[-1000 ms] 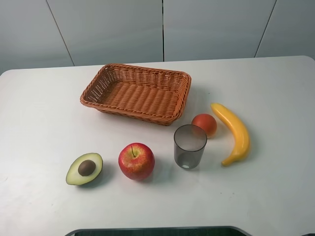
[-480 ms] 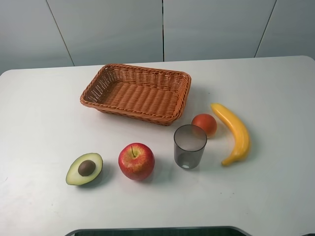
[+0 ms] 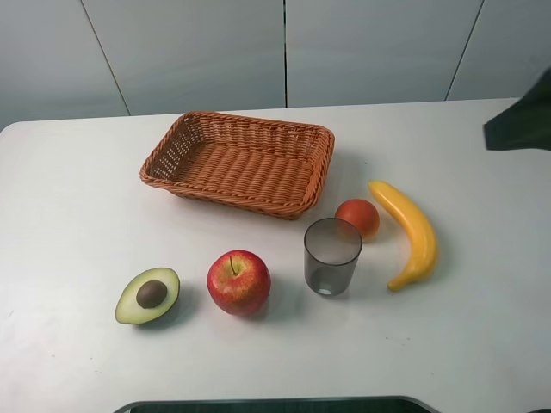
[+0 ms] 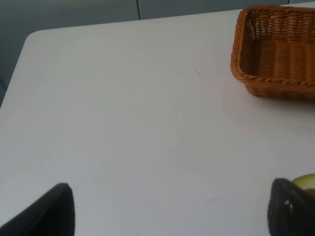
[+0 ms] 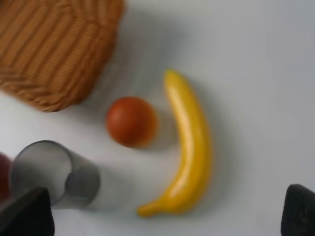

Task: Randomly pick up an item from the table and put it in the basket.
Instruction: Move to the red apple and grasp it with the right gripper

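Observation:
The red apple [image 3: 238,281] with a short stem sits on the white table [image 3: 77,215] at the front, between the halved avocado [image 3: 148,296] and the grey cup [image 3: 331,256]. The empty wicker basket [image 3: 239,163] stands behind it, apart from it. It also shows in the left wrist view [image 4: 275,49] and the right wrist view [image 5: 54,49]. My left gripper [image 4: 172,216] is open and empty over bare table near the avocado. My right gripper [image 5: 162,216] is open and empty above the banana [image 5: 189,147]. A sliver of the apple [image 5: 2,174] shows at that view's edge.
A small orange-red fruit [image 3: 358,218] lies between the cup and the yellow banana [image 3: 408,231]. A dark part of the right arm [image 3: 521,120] reaches in at the right edge of the exterior view. The table's rounded corner [image 4: 34,37] shows in the left wrist view.
A dark part of the right arm has come into the exterior view at the right edge. The fruit, the cup and the basket have not moved.

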